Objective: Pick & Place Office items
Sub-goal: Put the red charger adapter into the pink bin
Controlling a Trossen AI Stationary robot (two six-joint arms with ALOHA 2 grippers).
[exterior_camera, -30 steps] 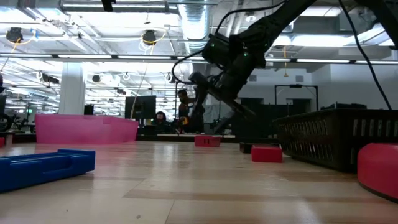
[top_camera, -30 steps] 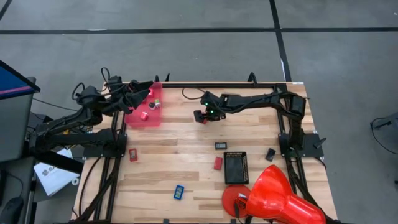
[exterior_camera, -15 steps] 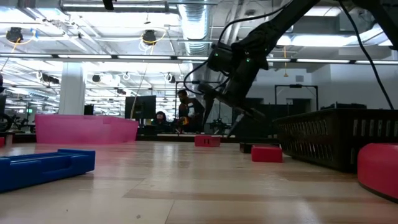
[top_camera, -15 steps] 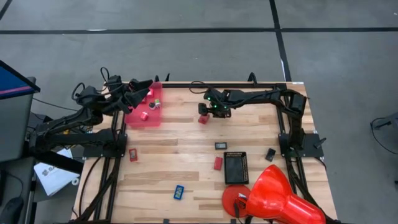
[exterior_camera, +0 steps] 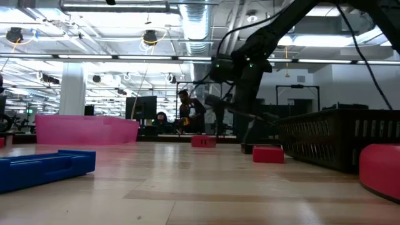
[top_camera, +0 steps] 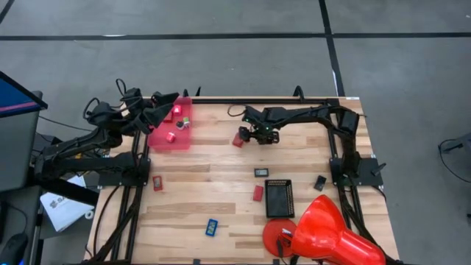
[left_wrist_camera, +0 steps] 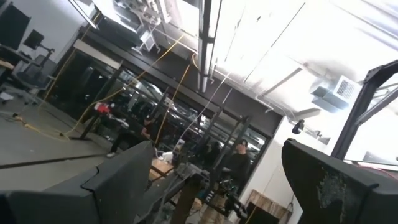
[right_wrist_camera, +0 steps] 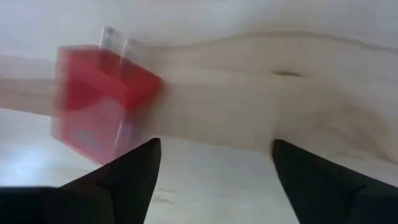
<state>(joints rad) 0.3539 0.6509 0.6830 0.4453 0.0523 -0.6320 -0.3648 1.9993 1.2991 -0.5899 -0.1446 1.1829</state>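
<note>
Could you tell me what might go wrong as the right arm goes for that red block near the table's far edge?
The right gripper sits open with the red block off to one side rather than between its fingers, so closing now could miss or nudge it. The block also lies turned at an angle, so it might be gripped askew.

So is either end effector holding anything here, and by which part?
Nothing is held. The right end effector is open beside a red block on the table; the left end effector is open and empty.
</note>
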